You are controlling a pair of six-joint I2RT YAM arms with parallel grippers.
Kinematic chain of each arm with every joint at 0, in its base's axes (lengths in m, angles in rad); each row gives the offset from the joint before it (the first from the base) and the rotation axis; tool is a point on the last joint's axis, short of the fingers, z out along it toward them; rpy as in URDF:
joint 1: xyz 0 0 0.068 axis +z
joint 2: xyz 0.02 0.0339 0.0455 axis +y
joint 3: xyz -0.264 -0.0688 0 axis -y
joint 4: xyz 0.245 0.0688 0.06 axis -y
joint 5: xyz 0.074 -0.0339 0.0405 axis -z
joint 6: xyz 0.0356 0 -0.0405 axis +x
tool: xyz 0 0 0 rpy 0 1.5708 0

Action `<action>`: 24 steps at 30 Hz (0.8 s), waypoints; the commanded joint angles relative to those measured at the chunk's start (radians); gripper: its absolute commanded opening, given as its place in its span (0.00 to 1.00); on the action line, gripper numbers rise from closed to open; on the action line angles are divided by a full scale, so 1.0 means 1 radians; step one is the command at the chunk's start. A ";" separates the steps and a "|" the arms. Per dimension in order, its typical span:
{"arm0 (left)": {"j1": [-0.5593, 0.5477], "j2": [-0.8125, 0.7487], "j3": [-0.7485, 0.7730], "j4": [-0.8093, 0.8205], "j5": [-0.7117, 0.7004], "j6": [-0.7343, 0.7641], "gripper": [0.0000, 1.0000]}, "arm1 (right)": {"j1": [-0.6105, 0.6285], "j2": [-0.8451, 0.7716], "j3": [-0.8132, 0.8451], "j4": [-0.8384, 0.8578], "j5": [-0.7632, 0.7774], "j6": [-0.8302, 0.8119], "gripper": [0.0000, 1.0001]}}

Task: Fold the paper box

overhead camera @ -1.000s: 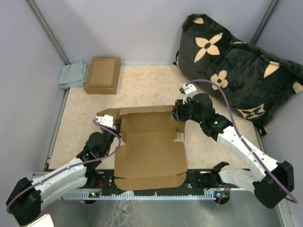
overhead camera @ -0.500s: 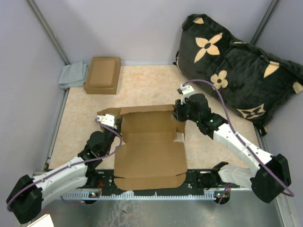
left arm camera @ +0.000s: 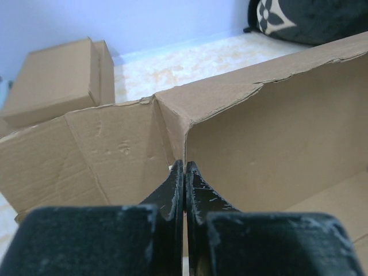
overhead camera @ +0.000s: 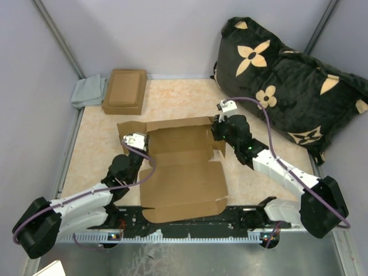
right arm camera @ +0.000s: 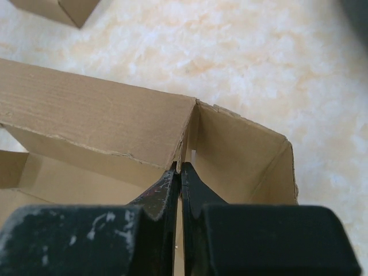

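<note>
left gripper (left arm camera: 184, 168) – fingers pressed together, pinching the paper box (overhead camera: 183, 167) at its far-left corner, where the raised back wall meets the left side flap. A sliver of cardboard shows between the fingers in the left wrist view.

right gripper (right arm camera: 179, 168) – same state, clamped on the far-right corner seam, with the back wall on one side of it and the short right side flap on the other.

The box sits mid-table (overhead camera: 178, 98) between the two arms. The back wall stands up along the far side and the base panel lies flat in front of it. The big lid panel lies flat toward the near edge, its front lip reaching the arm bases. The left flap is splayed out toward the left edge, tilted. The right flap looks closer to upright.

Further out, the smaller stepped-lid box (overhead camera: 125, 91) is near the far-left corner, well apart from the paper box. A grey cloth (overhead camera: 89, 91) lies just beside it at the left edge. A dark flower-print pillow (overhead camera: 287, 86) fills the far-right corner, near the right arm but clear of the box.
</note>
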 commanded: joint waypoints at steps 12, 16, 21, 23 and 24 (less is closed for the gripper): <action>-0.007 0.334 0.041 0.641 -0.115 0.261 0.00 | 0.010 0.194 0.074 0.351 0.000 -0.072 0.12; -0.007 0.326 -0.021 0.667 -0.136 0.194 0.00 | 0.011 0.152 0.043 0.331 -0.050 -0.078 0.29; -0.007 0.292 -0.079 0.682 -0.164 0.156 0.00 | 0.010 0.051 0.018 0.250 -0.093 -0.078 0.50; -0.007 0.280 -0.107 0.694 -0.170 0.137 0.00 | 0.010 -0.014 -0.002 0.225 -0.105 -0.071 0.55; -0.007 0.277 -0.119 0.707 -0.170 0.131 0.00 | 0.010 -0.045 -0.013 0.215 -0.102 -0.068 0.57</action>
